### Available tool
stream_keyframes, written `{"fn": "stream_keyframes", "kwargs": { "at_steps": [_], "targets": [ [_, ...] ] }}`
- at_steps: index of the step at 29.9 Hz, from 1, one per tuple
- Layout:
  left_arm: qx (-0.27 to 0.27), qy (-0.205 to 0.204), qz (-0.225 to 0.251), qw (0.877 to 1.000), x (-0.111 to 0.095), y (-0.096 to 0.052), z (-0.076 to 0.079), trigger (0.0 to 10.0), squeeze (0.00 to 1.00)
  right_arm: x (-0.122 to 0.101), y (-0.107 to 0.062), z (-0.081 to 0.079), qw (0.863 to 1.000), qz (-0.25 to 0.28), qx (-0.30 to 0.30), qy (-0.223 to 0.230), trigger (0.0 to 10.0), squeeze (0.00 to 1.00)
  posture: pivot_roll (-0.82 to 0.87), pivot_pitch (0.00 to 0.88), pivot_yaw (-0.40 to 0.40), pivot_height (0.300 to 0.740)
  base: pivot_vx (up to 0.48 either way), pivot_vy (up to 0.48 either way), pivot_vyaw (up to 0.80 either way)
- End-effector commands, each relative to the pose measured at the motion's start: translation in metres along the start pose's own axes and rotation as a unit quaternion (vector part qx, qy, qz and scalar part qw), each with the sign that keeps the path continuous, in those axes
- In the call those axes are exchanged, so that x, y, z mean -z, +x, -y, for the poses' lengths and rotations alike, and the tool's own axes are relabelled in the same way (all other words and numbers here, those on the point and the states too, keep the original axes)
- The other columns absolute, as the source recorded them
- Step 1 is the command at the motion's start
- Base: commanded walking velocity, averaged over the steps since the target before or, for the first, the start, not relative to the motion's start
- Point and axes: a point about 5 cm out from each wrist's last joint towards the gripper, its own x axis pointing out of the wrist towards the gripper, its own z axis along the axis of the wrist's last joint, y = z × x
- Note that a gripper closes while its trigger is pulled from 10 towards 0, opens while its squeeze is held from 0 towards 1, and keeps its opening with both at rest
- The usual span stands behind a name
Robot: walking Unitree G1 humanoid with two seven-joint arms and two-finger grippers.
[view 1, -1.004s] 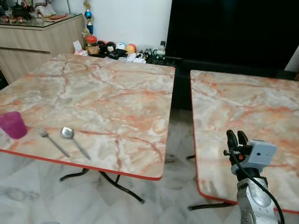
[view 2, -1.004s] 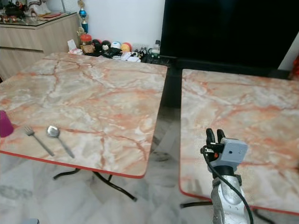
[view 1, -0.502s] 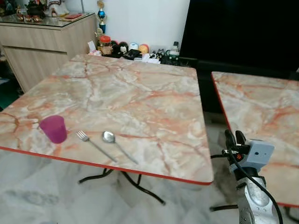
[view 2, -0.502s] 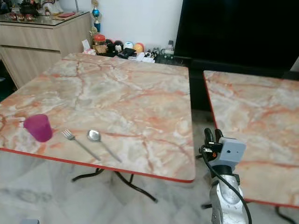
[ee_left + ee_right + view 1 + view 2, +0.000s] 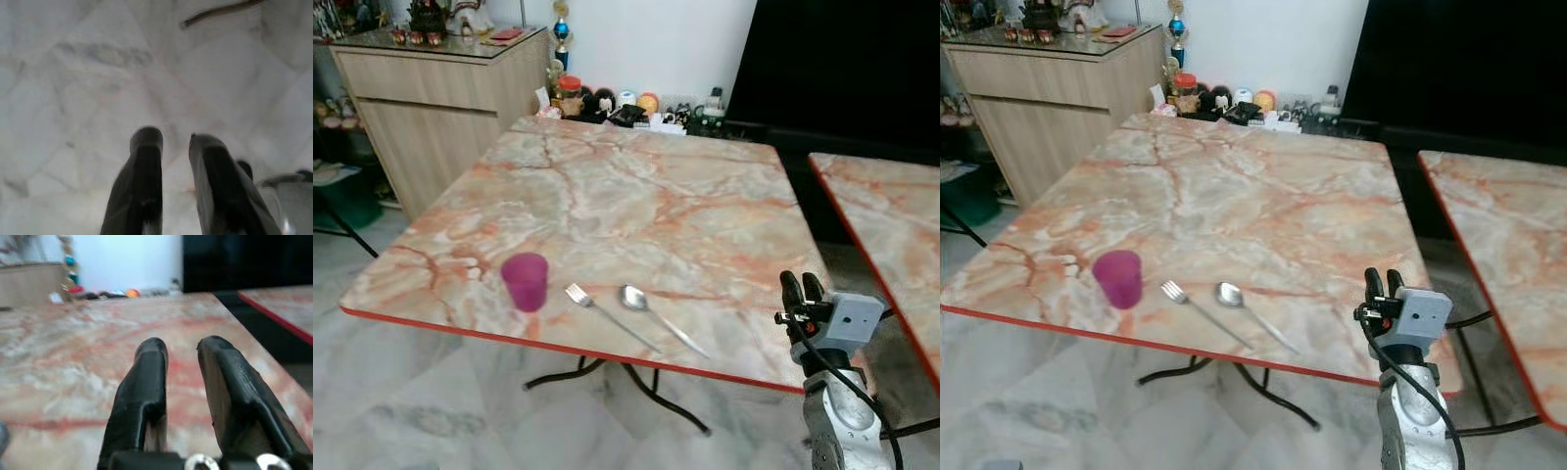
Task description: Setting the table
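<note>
A marble-patterned table [image 5: 646,196] with a red edge stands before me. Near its front edge stand a purple cup [image 5: 525,281], a fork [image 5: 607,313] to the cup's right, and a spoon [image 5: 658,317] right of the fork. My right gripper [image 5: 800,287] is raised at the table's front right corner, well right of the spoon. Its fingers [image 5: 146,377] are slightly apart with nothing between them. My left gripper [image 5: 175,137] hangs over the pale floor, its fingers a little apart and empty.
A second marble table [image 5: 901,225] stands to the right, across a narrow gap. A wooden sideboard [image 5: 440,98] is at the back left. Small items [image 5: 626,103] line the far wall beside a large black panel [image 5: 842,69]. Black table legs [image 5: 636,387] show underneath.
The whole picture has shifted right, so the camera has moved sideways to the left. The cup, fork and spoon now sit nearer the middle of the view. The things themselves have not moved.
</note>
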Motion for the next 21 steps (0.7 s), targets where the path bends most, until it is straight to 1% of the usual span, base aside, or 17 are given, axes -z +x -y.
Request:
{"fn": "stream_keyframes", "kwargs": {
  "at_steps": [1,13,21],
  "targets": [
    [-0.008,0.0,-0.002,1.0,0.0004,-0.0012,-0.0063,10.0,0.0,-0.0051,0.0027,-0.0014,1.0,0.01,-0.001,0.002,10.0,0.0,0.08,0.035,-0.03,0.74,0.0,0.48,0.0],
    [-0.012,0.0,-0.001,1.0,0.0004,-0.0018,-0.0087,10.0,0.0,-0.004,0.0035,-0.0035,1.0,0.009,-0.004,0.004,10.0,0.0,0.09,0.035,-0.03,0.74,0.0,0.468,0.0],
    [-0.009,0.006,0.002,1.0,-0.0007,-0.0017,-0.0084,10.0,0.0,-0.0037,0.004,-0.005,1.0,0.009,-0.006,0.006,10.0,0.0,0.09,0.036,-0.029,0.74,0.0,0.0,0.0]
  ]
}}
